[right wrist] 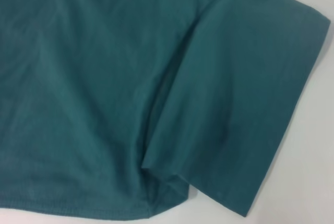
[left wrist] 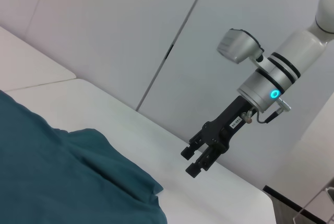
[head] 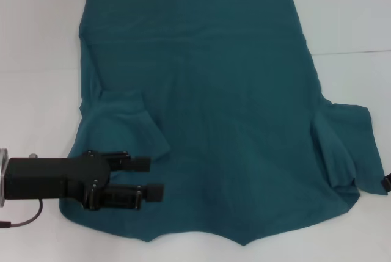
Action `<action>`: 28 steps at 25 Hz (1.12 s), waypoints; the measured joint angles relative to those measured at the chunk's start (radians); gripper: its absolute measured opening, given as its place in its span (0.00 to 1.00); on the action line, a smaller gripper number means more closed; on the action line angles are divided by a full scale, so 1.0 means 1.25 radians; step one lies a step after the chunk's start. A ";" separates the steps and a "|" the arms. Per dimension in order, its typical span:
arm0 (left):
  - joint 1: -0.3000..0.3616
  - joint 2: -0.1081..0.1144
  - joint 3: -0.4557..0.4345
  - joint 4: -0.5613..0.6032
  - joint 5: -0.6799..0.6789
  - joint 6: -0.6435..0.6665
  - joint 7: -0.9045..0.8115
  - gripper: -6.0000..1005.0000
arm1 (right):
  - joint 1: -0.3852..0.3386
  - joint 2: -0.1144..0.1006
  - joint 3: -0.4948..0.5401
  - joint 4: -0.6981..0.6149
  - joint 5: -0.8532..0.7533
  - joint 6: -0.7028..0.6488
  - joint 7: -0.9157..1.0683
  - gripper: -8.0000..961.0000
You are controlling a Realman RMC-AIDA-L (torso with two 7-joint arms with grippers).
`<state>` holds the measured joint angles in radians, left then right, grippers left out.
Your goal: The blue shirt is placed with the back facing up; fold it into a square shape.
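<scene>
The blue shirt [head: 226, 109] lies spread flat on the white table, collar end toward me. Its sleeve on my left [head: 125, 124] is folded inward onto the body; the sleeve on my right [head: 351, 146] sticks out sideways. My left gripper [head: 149, 178] hovers over the near left corner of the shirt, fingers pointing right, open with nothing between them. Only a black tip of my right gripper [head: 386, 182] shows at the right edge, beside the right sleeve. In the left wrist view the right gripper [left wrist: 191, 161] hangs above the table edge, fingers apart. The right sleeve [right wrist: 250, 93] takes up much of the right side of the right wrist view.
Bare white table [head: 36, 42] surrounds the shirt on the left, far and right sides. A seam line crosses the table [head: 354, 52]. A grey wall panel [left wrist: 130, 31] stands behind the table's right side.
</scene>
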<state>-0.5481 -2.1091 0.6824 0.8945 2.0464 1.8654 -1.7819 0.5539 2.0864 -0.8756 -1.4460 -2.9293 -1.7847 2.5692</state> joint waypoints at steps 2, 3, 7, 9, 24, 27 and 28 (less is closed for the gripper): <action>0.003 -0.001 0.001 -0.001 0.000 0.000 -0.001 0.86 | 0.000 0.000 -0.013 0.008 -0.001 0.009 0.010 0.88; 0.004 -0.001 0.001 -0.001 0.000 0.000 -0.002 0.86 | 0.000 0.000 -0.020 0.011 -0.001 0.013 0.015 0.88; 0.009 -0.003 -0.002 -0.003 0.000 0.000 -0.001 0.86 | -0.002 -0.006 -0.040 0.041 -0.002 0.036 0.030 0.88; 0.010 -0.003 -0.002 -0.005 0.000 -0.001 0.000 0.86 | -0.001 -0.007 -0.042 0.054 -0.002 0.057 0.031 0.88; 0.015 -0.007 0.003 -0.012 0.000 -0.010 -0.002 0.86 | 0.006 -0.011 -0.097 0.180 -0.003 0.164 0.050 0.88; 0.015 -0.008 0.004 -0.012 0.000 -0.011 -0.001 0.86 | 0.008 -0.012 -0.102 0.199 -0.003 0.171 0.051 0.87; 0.016 -0.008 0.004 -0.012 0.000 -0.011 0.000 0.86 | 0.008 -0.013 -0.103 0.203 -0.003 0.173 0.051 0.87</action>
<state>-0.5287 -2.1190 0.6877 0.8789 2.0463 1.8514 -1.7815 0.5642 2.0703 -1.0041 -1.1917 -2.9330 -1.5682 2.6333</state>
